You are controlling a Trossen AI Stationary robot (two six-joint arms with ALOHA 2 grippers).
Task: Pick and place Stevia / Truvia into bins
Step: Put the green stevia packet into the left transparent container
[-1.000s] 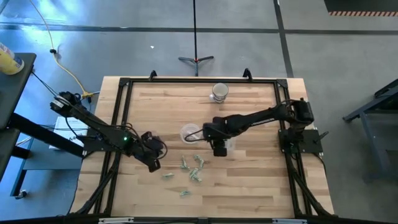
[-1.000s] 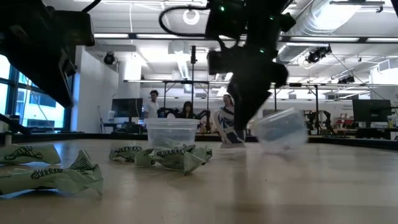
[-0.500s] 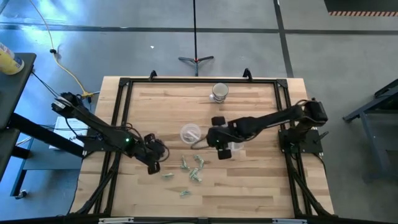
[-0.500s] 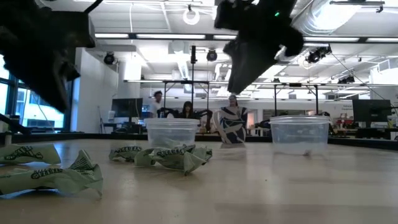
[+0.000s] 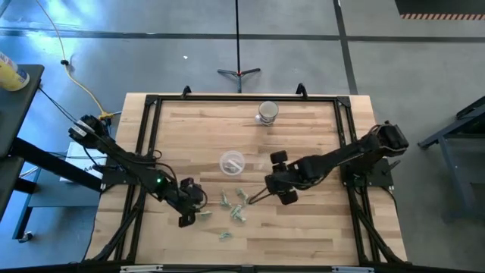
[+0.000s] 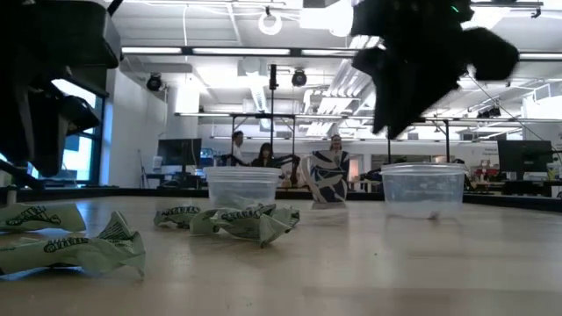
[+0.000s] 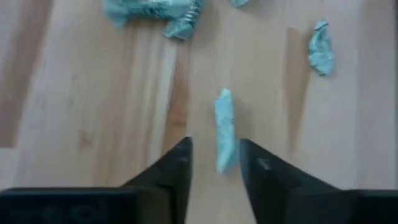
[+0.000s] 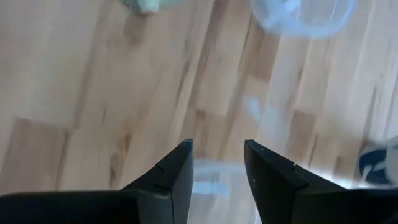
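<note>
The left gripper (image 7: pixel 213 163) hangs low with fingers apart around one Stevia packet (image 7: pixel 224 129) on the wooden table (image 5: pixel 303 235), other packets (image 5: pixel 235 203) lie near the round clear cup (image 5: pixel 232 162), and the right gripper (image 8: pixel 217 163) hovers open, holding nothing.

Left end effector (image 5: pixel 198 209) low, fingers parted, right end effector (image 5: pixel 267 191) raised, parted

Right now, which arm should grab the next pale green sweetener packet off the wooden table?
Left. The left gripper is open and lined up with a pale green sweetener packet lying just ahead of its fingers. The right gripper is open too, but sits beside the packet cluster, facing a clear round plastic cup.
</note>
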